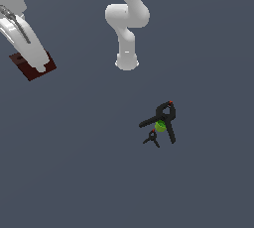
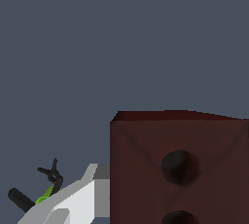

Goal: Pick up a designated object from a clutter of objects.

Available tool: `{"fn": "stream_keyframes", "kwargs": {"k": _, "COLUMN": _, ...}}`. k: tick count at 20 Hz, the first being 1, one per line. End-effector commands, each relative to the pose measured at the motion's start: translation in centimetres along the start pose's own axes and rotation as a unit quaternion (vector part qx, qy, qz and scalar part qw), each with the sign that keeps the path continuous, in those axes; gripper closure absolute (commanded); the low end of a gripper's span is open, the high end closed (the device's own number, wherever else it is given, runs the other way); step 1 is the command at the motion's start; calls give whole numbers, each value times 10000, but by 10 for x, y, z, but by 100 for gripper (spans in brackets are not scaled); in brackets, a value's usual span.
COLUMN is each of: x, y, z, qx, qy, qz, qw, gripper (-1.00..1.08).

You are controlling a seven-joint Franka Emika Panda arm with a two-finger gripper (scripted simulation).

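The designated object, a dark red-brown block (image 1: 29, 71) with dark holes on its face, is far out at the exterior view's upper left, away from the clutter. My gripper (image 1: 38, 64) is shut on it, and a white finger (image 1: 34, 56) crosses the block's top. In the wrist view the block (image 2: 180, 169) fills the near corner, with two holes showing and one light finger (image 2: 73, 201) against its side. The other finger is hidden.
The clutter lies in the middle right of the exterior view: a large black clamp (image 1: 166, 118) with a red tip, a green ball (image 1: 160, 126) against it, and a tiny black clamp (image 1: 152, 139). The arm's white base (image 1: 127, 61) stands behind them.
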State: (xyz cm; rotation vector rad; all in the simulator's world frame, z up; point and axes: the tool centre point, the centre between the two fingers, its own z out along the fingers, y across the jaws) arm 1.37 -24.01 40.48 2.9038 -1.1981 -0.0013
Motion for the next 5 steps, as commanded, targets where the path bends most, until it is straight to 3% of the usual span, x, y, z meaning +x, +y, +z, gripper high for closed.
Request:
{"fn": "stream_keyframes", "kwargs": {"k": 1, "x": 0, "y": 0, "z": -9, "qx": 2, "qy": 3, "qz": -4, "qw": 10000, "gripper": 108}}
{"fn": "stream_keyframes", "kwargs": {"k": 5, "x": 0, "y": 1, "z": -13, "qx": 2, "qy": 3, "qz": -4, "qw": 10000, "gripper": 108}}
